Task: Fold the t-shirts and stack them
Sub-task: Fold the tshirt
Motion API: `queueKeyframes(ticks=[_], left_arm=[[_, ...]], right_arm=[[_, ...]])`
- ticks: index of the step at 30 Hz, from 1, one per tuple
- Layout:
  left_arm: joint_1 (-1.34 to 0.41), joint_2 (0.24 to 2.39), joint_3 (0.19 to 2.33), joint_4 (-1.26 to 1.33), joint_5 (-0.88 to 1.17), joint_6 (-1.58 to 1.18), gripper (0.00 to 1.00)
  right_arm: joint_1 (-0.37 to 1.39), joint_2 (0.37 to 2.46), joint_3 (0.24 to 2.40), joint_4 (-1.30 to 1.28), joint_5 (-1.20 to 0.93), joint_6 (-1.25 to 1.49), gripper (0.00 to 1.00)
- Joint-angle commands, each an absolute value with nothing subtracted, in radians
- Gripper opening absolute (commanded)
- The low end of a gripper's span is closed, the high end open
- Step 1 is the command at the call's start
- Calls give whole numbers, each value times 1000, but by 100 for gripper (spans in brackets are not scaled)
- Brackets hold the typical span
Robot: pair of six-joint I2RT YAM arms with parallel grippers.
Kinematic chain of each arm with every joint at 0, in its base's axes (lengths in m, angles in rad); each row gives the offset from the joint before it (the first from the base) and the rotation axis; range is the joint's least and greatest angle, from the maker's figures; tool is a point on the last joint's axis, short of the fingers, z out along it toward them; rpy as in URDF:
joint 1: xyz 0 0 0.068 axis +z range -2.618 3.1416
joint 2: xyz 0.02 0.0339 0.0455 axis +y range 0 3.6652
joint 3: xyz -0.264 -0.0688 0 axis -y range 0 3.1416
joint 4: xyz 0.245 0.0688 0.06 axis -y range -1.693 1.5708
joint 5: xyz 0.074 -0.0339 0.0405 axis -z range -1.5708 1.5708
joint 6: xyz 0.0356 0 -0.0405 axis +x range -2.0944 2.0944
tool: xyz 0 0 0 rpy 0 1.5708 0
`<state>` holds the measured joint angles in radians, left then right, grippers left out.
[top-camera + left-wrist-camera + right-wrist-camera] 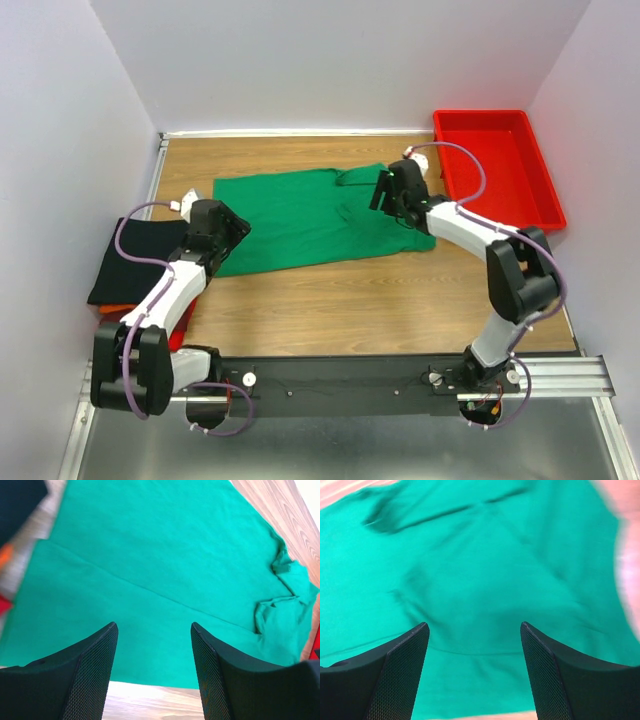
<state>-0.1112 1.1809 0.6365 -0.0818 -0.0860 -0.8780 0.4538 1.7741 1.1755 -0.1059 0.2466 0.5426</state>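
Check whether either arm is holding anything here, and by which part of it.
Nothing is held. The left gripper and the right gripper both hang with jaws open over the green t-shirt, gripping no cloth.

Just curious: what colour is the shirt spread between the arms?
The shirt is bright green, clearest in the top external view.

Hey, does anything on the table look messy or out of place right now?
The green t-shirt lies spread out, but its sleeve by the right gripper is bunched and crumpled. Nothing else stands out.
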Motion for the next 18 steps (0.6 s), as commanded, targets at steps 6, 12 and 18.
queueKeyframes(ticks=[6,12,18], left_arm=[[-218,1350,713,-75,-196,-1023,68],[-219,1463,683,-51,-206,-1031,69],[-224,1479,637,-58,-216,-1022,69]], right_arm=[[387,1709,967,-118,276,621,82],[353,1736,910,-118,249,652,82],[333,1652,787,-120,250,689,85]])
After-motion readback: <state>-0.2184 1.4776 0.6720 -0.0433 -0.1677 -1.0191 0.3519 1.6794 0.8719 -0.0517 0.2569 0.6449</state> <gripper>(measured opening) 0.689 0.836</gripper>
